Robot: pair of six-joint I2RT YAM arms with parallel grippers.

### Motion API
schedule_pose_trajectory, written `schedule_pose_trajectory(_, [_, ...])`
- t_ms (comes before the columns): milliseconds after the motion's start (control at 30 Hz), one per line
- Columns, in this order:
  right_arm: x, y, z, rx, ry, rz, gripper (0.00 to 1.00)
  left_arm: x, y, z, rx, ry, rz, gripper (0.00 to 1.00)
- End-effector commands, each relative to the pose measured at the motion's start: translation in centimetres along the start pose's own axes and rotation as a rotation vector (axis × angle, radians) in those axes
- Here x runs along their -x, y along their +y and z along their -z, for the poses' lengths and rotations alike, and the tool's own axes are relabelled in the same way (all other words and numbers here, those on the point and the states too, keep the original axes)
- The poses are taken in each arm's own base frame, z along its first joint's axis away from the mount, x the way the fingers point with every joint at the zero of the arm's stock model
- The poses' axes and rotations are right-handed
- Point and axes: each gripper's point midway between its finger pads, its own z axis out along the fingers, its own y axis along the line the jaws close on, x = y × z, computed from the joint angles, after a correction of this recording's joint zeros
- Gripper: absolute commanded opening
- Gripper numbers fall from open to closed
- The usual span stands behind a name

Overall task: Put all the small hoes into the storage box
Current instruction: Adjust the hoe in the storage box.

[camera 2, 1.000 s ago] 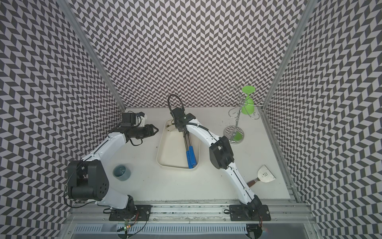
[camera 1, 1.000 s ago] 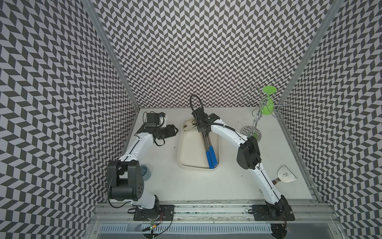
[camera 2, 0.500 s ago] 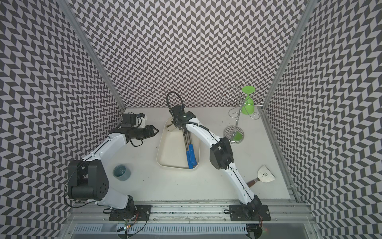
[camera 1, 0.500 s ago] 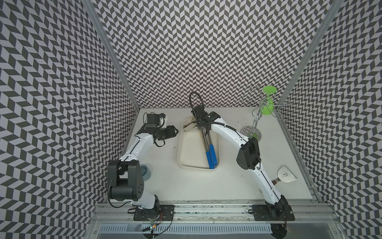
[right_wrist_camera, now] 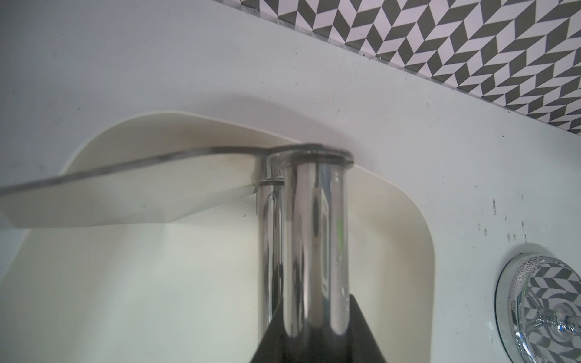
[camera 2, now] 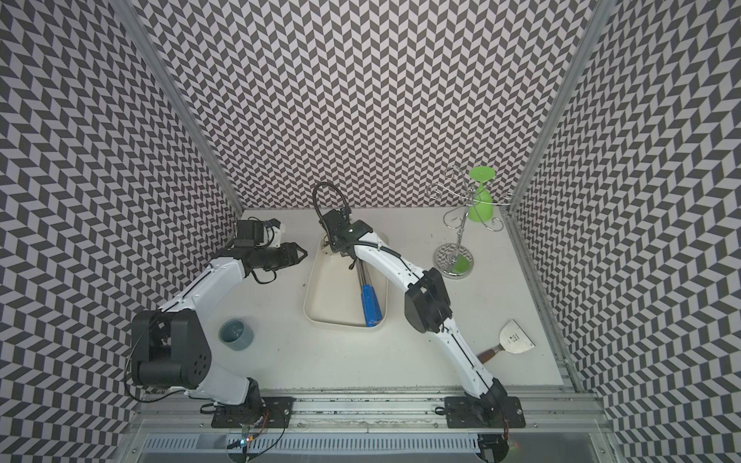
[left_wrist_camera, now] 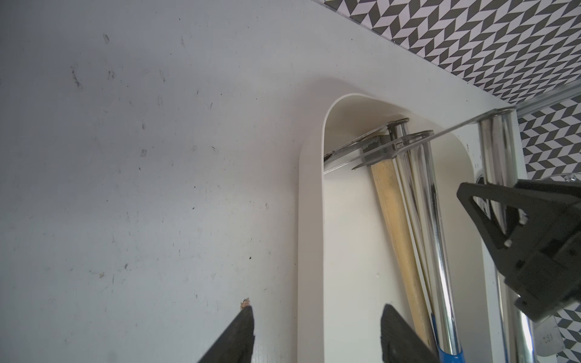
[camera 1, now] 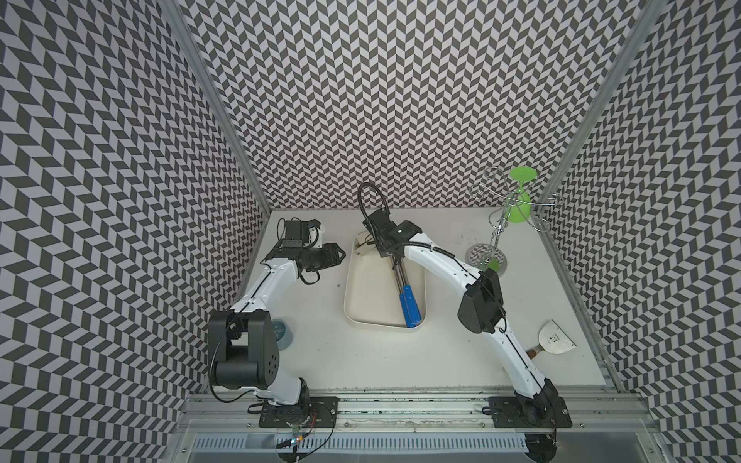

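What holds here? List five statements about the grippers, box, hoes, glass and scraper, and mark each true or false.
1. The right gripper is shut on a hoe, gripping its chrome shaft. True.
2. The left gripper holds a hoe. False: it is open and empty, beside the box.
3. The box is empty. False: tools lie in it, showing a wooden handle and blue handles.
4. A green glass hangs upside down on the rack. True.
5. The scraper lies in the box. False: it lies on the table, beside the right arm.
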Motion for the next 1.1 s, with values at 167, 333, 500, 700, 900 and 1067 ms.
schedule_pose_trajectory(167, [1.4,-0.3,3.2,-0.014,-0.073,-0.002,0.11,1.0,-0.3,0.7,-0.006,-0.037,-0.024,0.64])
schedule_pose_trajectory(333, [-0.3,0.1,1.3,-0.029,-0.034,0.027,0.11,1.1,-0.3,0.7,-0.004,-0.041,-0.025,0.64])
schedule_pose_trajectory(500, [-0.7,0.7,0.3,-0.030,-0.025,0.033,0.11,1.0,-0.3,0.7,-0.009,-0.039,-0.022,0.64])
schedule_pose_trajectory(700, [-1.0,1.7,-0.9,-0.028,-0.022,0.036,0.12,0.8,-0.3,0.5,-0.018,-0.034,-0.018,0.64])
schedule_pose_trajectory(900, [-1.1,2.2,-1.8,-0.030,-0.026,0.035,0.15,0.8,-0.3,0.3,-0.024,-0.028,-0.015,0.64])
schedule_pose_trajectory(1067, [-1.9,2.3,-2.4,-0.032,-0.004,0.049,0.18,0.8,-0.4,0.2,-0.026,-0.027,-0.016,0.64])
